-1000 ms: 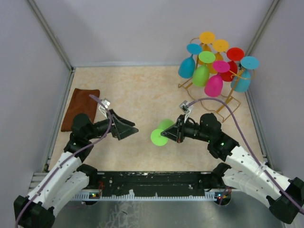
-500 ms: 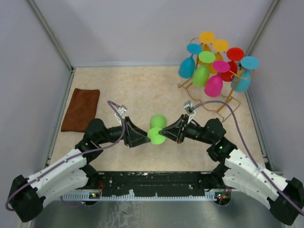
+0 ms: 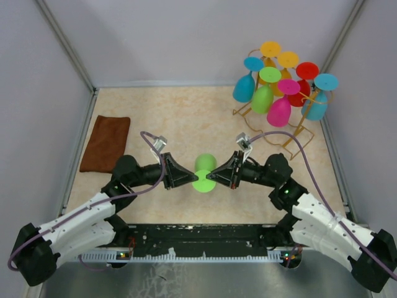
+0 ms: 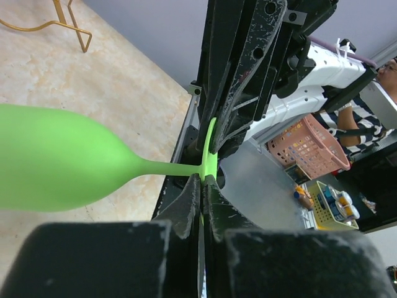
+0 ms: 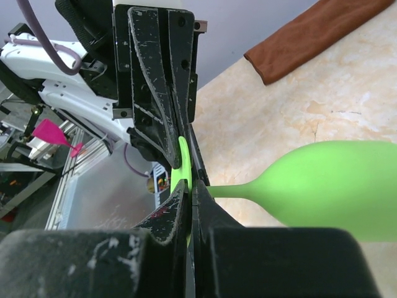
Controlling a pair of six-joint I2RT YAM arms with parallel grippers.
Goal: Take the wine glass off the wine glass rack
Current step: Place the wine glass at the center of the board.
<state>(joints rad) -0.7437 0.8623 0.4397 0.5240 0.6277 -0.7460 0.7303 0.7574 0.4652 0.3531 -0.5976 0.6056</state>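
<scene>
A light green wine glass [image 3: 203,166] hangs bowl down above the table between my two arms, off the golden wine glass rack [image 3: 299,131] at the back right. My left gripper [image 3: 188,180] is shut on the rim of its foot disc [image 4: 209,155]; the bowl [image 4: 56,158] points away to the left in the left wrist view. My right gripper [image 3: 214,177] is shut on the same foot disc [image 5: 181,162] from the opposite side, and the bowl [image 5: 338,186] lies to the right in the right wrist view. Both grippers [image 4: 203,181] [image 5: 191,186] meet tip to tip.
Several coloured glasses [image 3: 279,110] hang upside down on the rack. A brown cloth [image 3: 105,143] lies at the table's left edge, with grey walls on three sides. One foot of the rack [image 4: 62,25] shows in the left wrist view. The brown cloth [image 5: 310,37] also shows in the right wrist view.
My left arm swung in from the left and its gripper went from open to shut on the glass's foot. The right gripper kept its grip and shifted the glass slightly leftward.
</scene>
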